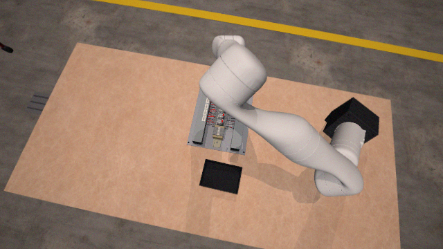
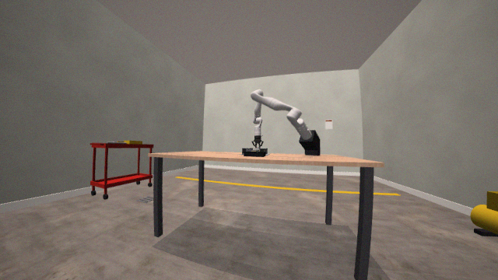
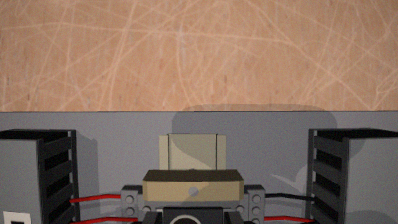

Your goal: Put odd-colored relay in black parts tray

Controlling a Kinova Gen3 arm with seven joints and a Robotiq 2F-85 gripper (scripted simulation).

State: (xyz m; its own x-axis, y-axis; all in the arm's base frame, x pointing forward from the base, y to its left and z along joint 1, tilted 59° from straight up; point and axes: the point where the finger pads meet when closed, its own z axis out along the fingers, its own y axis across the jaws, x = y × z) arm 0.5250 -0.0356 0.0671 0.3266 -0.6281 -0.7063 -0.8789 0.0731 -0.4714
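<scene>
Down over the grey relay panel (image 1: 194,133) at centre frame of the top view, gripper (image 2: 257,145) above a relay (image 3: 192,185), tan-topped at the bottom centre of the wrist view, button colour too small to confirm. Seated in its socket by the look of it, red wires (image 3: 95,199) trailing to either side. Black parts tray (image 1: 220,176) waiting just below the panel in the top view, apart from it on the wooden table (image 1: 104,138). Chief risk in any upward pull: loose panel rising with the relay, then dropping tilted or skidding toward the tray. Second risk: slip of the pinch on a tight socket, relay left behind. Third: wrong relay chosen, since the odd button cannot be made out here.
</scene>
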